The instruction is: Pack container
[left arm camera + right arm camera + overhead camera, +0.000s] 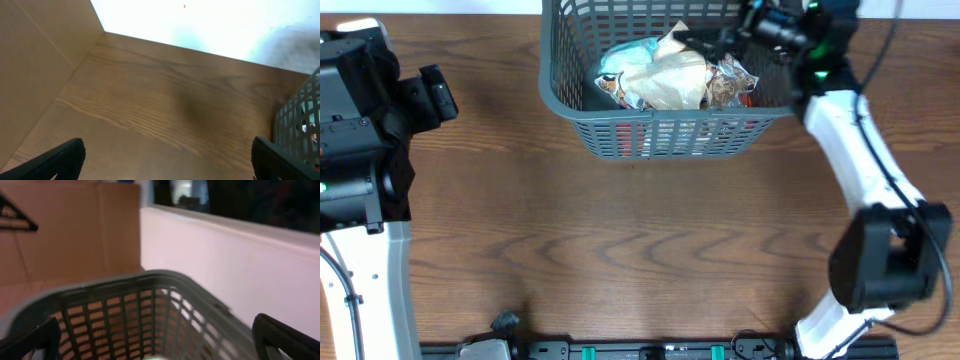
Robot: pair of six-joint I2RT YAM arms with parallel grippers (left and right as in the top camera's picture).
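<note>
Container [665, 135]: a dark grey slotted basket with a thick rim, standing upright on the desk [620, 250]. It holds a loose heap of packets [670, 80], pale and crumpled, piled well below the rim.

Right hand [160, 342]: mine, hanging above the container near one end. The fingers are spread wide with nothing between them, and the wrist view looks roughly level past them across the lattice wall and rim.

Left hand [167, 160]: well apart from the container and high over bare desk. The fingers are spread wide and empty, and only a corner of the lattice shows at the edge of its view.

Handling, by my judgement: the container looks stiff and light for its bulk and is not fragile. The rim is the sound place to grip, taken over a long wall so the load stays level. The slots would likely catch a fingertip. The packets appear soft and slick, liable to slide off the heap.

Surface and room: the desk is smooth wood grain, flat and dry, so the container would likely slide if nudged. A white wall [225, 255] runs just beyond the container. A brown board [35, 65] closes the side of the desk well away from it.
</note>
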